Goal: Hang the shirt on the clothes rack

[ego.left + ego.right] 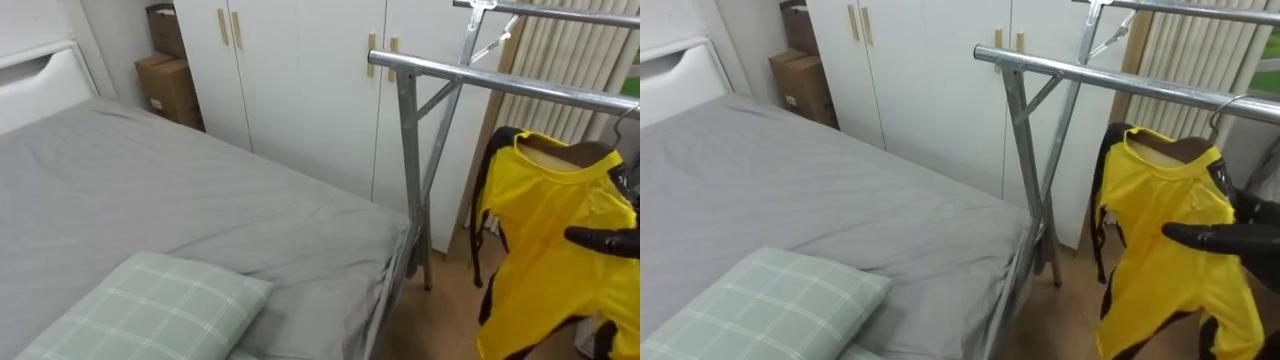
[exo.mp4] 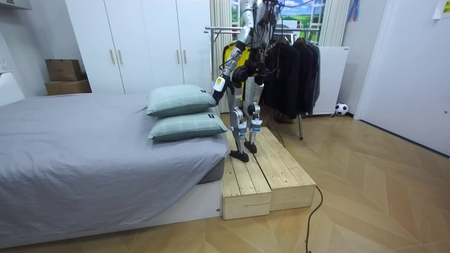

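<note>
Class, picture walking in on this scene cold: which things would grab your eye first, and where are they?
The bright yellow shirt on its hanger, just below the metal rack at the right, stands out first, with the robot's black right hand against it. Next comes the green checked pillow on the grey bed, lower left.

1. I can read no text, number or sign in any of my views.
2. Upper left of the frame: the cardboard boxes point(image 1: 170, 85) carry a small pale label, too small for me to make out.
3. Right side of the frame: the yellow shirt point(image 1: 545, 260) has dark trim, but I can read no lettering on it.
</note>
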{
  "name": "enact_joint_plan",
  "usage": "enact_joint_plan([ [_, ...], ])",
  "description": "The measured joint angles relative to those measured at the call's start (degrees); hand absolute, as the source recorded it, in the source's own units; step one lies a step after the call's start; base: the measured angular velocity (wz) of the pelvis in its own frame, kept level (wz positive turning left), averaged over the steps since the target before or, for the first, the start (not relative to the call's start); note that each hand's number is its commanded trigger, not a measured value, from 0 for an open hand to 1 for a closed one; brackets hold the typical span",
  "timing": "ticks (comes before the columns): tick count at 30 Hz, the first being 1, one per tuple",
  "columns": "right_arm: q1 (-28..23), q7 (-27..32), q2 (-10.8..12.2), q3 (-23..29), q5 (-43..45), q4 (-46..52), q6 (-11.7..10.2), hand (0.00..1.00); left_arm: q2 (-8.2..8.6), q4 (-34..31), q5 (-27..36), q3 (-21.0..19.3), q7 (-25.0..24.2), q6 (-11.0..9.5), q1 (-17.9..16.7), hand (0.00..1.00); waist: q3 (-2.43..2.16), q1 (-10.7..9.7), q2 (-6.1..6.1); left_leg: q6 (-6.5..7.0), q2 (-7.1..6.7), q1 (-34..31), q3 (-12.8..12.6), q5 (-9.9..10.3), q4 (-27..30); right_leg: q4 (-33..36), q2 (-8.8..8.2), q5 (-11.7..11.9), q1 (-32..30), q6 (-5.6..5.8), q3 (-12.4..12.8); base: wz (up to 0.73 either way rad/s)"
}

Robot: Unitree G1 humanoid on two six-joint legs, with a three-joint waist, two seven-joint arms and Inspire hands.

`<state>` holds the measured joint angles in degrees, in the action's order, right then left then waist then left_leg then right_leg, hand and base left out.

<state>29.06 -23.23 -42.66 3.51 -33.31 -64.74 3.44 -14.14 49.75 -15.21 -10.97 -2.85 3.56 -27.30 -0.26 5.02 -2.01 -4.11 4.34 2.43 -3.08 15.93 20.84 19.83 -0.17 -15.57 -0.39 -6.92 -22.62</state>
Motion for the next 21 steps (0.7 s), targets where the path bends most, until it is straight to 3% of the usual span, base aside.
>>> enact_joint_plan([
  [8, 0.1, 6.2, 0.0, 0.2, 3.7, 3.3, -1.1, 0.0, 0.02, 0.1, 0.0, 0.0, -0.6, -0.1, 0.2, 0.0, -0.01, -0.2, -0.05, -0.01, 0.2, -0.7, 0.0, 0.0, 0.8, 0.1, 0.17, 0.2, -0.3, -0.47, 0.4, -0.06],
  [12, 0.1, 9.7, 0.0, 0.2, 3.3, 4.8, -1.2, 0.0, 0.3, 0.1, 0.1, 0.0, -0.8, 0.0, 0.1, 0.0, 0.21, -0.2, -0.3, -0.06, 0.54, -0.1, -1.9, 0.0, 0.3, 0.0, 0.27, 0.2, -0.3, -0.48, 0.7, -0.04],
  [16, 0.1, 12.3, 0.0, 3.8, 0.2, 5.2, -1.2, 0.0, 0.37, 0.1, 0.1, -0.2, -0.5, -0.1, 0.0, 0.0, 0.39, -0.5, -0.61, -0.06, 0.54, -0.1, -1.9, 0.0, -0.1, -0.3, 0.35, 0.2, -0.2, -0.45, 0.7, 0.0],
  [21, 0.0, 15.2, 0.1, 5.1, -1.9, 5.3, -1.4, 0.0, 1.9, 0.4, 0.1, -1.5, 0.1, 0.1, -0.1, 0.0, 0.38, -1.9, -0.58, -0.06, 0.65, -0.1, -1.8, 0.0, -0.2, -1.7, 0.56, 0.5, 0.8, -0.3, -0.4, 0.1],
])
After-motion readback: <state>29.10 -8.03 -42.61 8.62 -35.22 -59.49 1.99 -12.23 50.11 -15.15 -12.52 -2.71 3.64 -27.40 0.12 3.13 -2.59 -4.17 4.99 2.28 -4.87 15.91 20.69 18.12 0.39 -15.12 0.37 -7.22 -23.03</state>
